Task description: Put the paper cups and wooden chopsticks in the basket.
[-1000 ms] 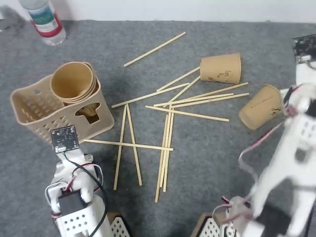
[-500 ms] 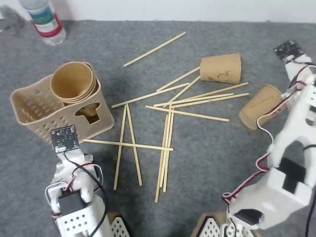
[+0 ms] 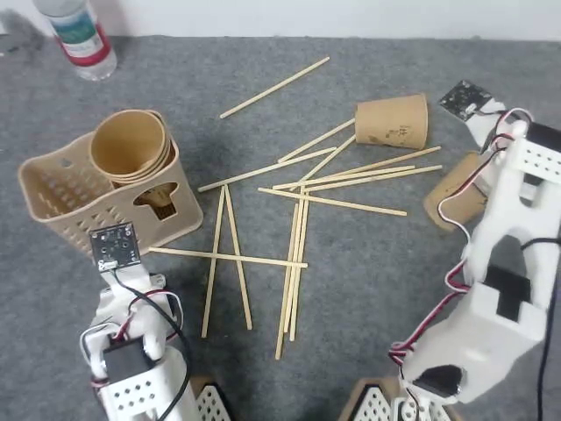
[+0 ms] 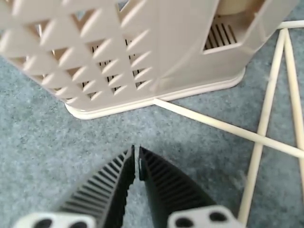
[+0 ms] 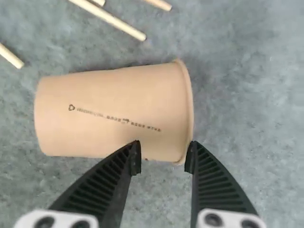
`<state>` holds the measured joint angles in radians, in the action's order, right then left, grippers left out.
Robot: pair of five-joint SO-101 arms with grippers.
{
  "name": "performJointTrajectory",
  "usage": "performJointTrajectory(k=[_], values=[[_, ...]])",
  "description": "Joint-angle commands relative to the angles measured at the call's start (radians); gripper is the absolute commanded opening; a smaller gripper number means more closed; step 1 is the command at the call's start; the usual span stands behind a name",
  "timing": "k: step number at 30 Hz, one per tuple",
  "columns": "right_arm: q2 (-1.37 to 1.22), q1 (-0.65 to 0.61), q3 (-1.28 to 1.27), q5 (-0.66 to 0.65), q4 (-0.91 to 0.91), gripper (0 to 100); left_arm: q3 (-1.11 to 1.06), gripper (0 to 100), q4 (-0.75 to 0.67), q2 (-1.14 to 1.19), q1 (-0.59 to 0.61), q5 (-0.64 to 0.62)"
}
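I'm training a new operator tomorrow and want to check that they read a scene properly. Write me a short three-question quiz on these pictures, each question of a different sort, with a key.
1. True or false: the left gripper is wide open.
2. How many paper cups lie on their sides on the table, outside the basket? A) one B) two C) four
3. Fill in: the right gripper, its jaws ____, hovers at the rim end of one of those paper cups.

Key: 1 false, it is shut and holds nothing; 2 B; 3 open.
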<state>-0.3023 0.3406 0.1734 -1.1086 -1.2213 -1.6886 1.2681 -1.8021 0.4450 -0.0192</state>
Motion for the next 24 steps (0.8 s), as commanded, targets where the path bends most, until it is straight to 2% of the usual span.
performJointTrajectory(k=[1, 10, 24], values=[[-0.039, 0.012, 0.087, -0.009, -0.012, 16.5, 0.005, 2, -0.006, -0.018, -0.006, -0.005], [-0.13, 0.044, 0.264, -0.012, -0.122, 16.5, 0.005, 2, -0.006, -0.018, -0.006, -0.005], [-0.2, 0.041, 0.27, -0.04, -0.13, 16.9, 0.005, 2, -0.006, -0.018, -0.006, -0.005]])
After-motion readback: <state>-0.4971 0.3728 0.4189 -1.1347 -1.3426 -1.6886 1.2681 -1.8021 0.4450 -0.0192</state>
